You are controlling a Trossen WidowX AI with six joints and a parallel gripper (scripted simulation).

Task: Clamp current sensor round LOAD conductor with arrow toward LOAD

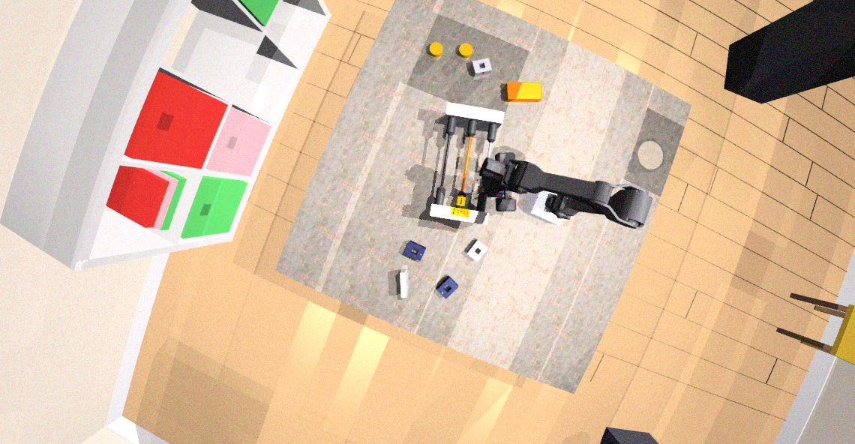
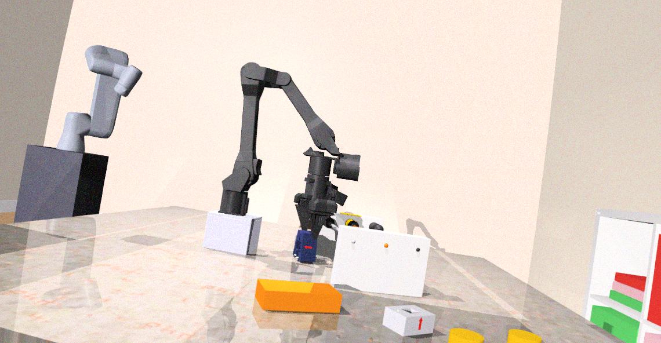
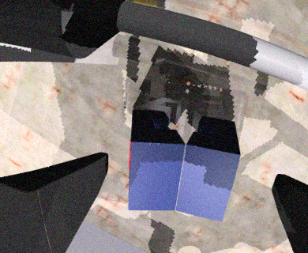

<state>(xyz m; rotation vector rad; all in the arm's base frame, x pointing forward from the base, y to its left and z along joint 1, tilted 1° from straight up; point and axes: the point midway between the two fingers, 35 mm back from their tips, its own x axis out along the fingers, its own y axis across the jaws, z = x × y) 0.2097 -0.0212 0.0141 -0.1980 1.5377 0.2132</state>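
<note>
The open blue sensor (image 2: 306,247) (image 3: 156,178) stands on the table beside the conductor rack. Its two halves meet along a seam, with a V-shaped gap in the wrist view. A red arrow on its side points left in the exterior view. My gripper (image 2: 310,233) (image 3: 193,173) is open, with one finger on each side of the sensor and the tips near its top. The orange conductor (image 1: 466,163) runs between the white end plates (image 1: 474,113) (image 2: 379,266) and has a yellow marker (image 1: 459,211) at one end; its print is too small to read. The top view mostly hides the sensor under the arm.
The white conductor (image 3: 290,67) passes close to the sensor; the black conductor (image 1: 445,160) is at the rack's far side. An orange block (image 1: 523,91) (image 2: 298,296), a pale sensor-like block (image 1: 481,67) (image 2: 409,320) and two yellow discs (image 1: 436,49) (image 1: 465,51) lie beyond one plate. Several small blocks lie beyond the other.
</note>
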